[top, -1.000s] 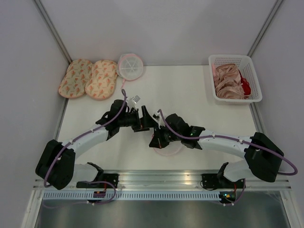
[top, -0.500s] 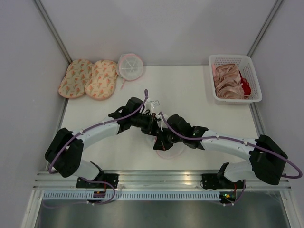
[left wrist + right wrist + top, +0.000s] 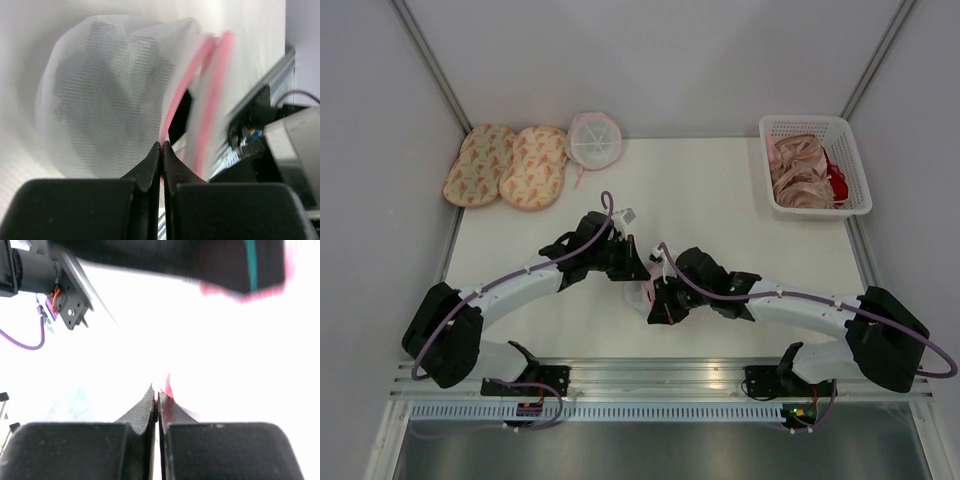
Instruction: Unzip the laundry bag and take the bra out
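Note:
The laundry bag [image 3: 110,95] is a see-through white mesh pouch with pink zip edging [image 3: 202,85]. The dark shape behind its edging is my right gripper. My left gripper [image 3: 161,146] is shut on the pink edging at the bag's rim. In the washed-out right wrist view, my right gripper [image 3: 158,392] is shut with a pink scrap of the edging [image 3: 168,385] at its tips. From above, both grippers meet mid-table, left gripper [image 3: 636,270] and right gripper [image 3: 656,306]. Only a pale sliver of the laundry bag [image 3: 643,293] shows between them.
A similar round pouch with white spoke ribs [image 3: 593,138] lies at the back left beside two floral padded pieces [image 3: 507,166]. A white basket [image 3: 810,121] at the back right holds beige-pink garments [image 3: 798,170] and a red one [image 3: 837,182].
My left gripper went from open to shut after reaching right to the bag. It has since drawn back slightly left, and the bag no longer lies flat under the right gripper.

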You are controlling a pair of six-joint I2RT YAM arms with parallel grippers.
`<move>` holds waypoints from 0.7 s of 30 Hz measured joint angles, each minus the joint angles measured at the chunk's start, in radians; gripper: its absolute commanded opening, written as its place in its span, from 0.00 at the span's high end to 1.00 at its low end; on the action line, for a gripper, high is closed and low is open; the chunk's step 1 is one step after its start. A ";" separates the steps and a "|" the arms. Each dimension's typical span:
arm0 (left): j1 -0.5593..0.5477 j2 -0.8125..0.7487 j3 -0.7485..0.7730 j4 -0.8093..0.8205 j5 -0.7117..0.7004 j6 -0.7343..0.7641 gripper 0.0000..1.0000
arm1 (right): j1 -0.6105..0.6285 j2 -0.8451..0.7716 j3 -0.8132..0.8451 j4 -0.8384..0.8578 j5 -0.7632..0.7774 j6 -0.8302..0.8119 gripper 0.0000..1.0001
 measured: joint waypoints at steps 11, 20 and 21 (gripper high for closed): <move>0.064 -0.117 -0.095 0.022 -0.180 -0.150 0.98 | 0.001 -0.047 -0.064 0.004 0.023 0.040 1.00; 0.133 -0.151 -0.095 0.013 -0.188 -0.149 0.98 | 0.001 0.057 -0.033 -0.225 0.308 0.040 1.00; 0.138 -0.151 -0.096 0.013 -0.188 -0.149 0.98 | 0.001 0.057 -0.030 -0.250 0.343 0.042 1.00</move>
